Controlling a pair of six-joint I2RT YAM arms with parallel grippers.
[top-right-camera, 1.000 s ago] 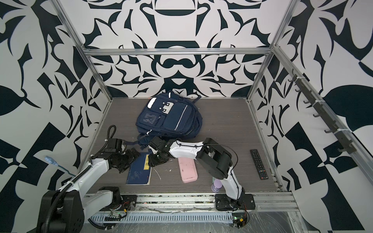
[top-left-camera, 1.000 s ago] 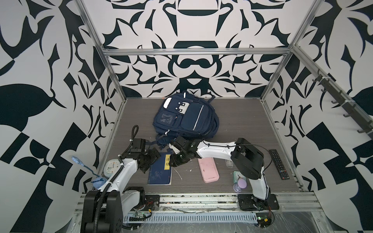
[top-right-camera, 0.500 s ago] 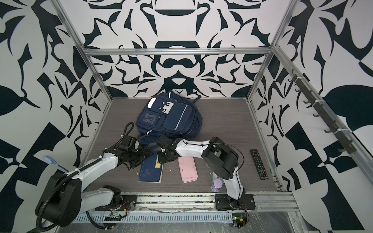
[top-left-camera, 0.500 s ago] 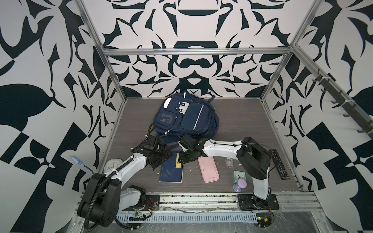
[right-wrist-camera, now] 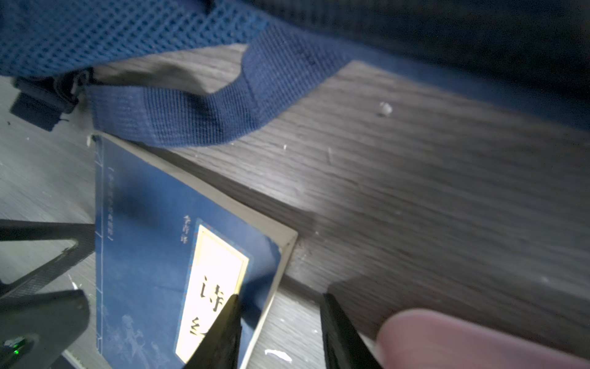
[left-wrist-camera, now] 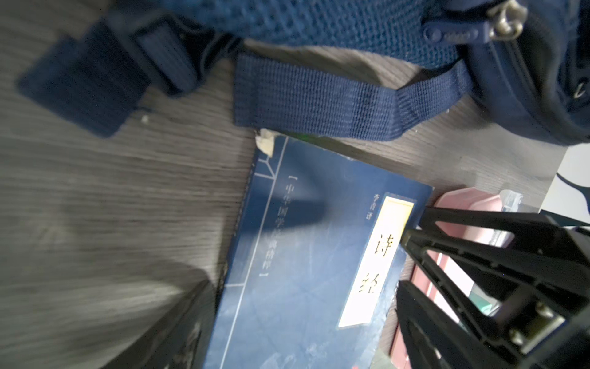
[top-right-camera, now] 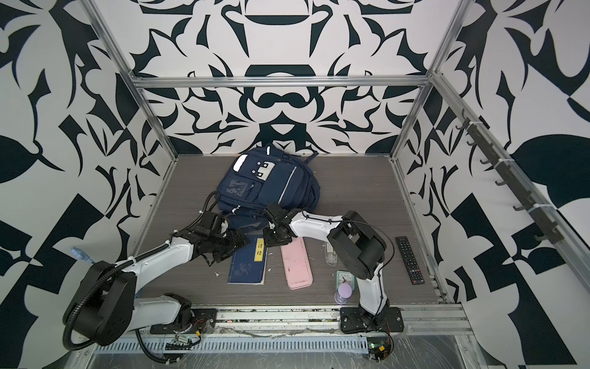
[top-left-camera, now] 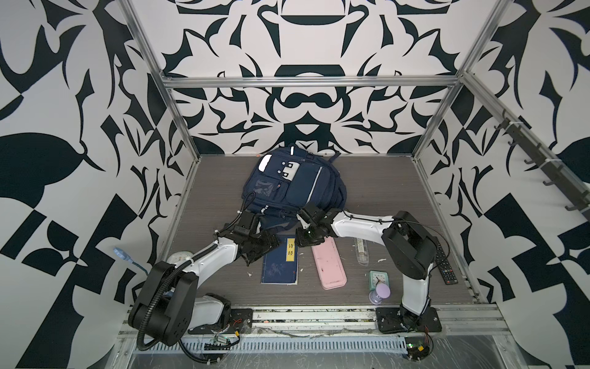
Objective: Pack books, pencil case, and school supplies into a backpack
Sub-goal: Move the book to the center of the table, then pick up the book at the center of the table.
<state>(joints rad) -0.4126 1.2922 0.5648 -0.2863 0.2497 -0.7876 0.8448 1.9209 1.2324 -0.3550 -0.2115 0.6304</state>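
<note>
The navy backpack [top-left-camera: 293, 188] [top-right-camera: 268, 188] lies at the back middle of the table, its strap [left-wrist-camera: 319, 102] [right-wrist-camera: 191, 111] trailing towards a navy book [top-left-camera: 281, 262] [top-right-camera: 247, 263] with a yellow label. My left gripper [top-left-camera: 266, 246] [left-wrist-camera: 303, 265] is open wide and straddles the book's far end. My right gripper [top-left-camera: 303, 239] [right-wrist-camera: 281, 319] is open, with one finger [right-wrist-camera: 230, 322] over the label and the other beside the book's edge. The pink pencil case [top-left-camera: 329, 266] [top-right-camera: 296, 266] lies to the right of the book. Further right is the clear supplies packet [top-left-camera: 361, 252] [top-right-camera: 330, 254].
A mint-green clock [top-left-camera: 377, 278] and a purple hourglass-shaped thing [top-left-camera: 380, 292] stand front right by the right arm's base. A black remote [top-left-camera: 445, 265] lies by the right wall. A round white object [top-left-camera: 180, 255] sits at the left edge. Metal frame posts enclose the table.
The book has slid to the right and slightly back. My left arm moved to the right with the book. My right gripper drew back to the right.
</note>
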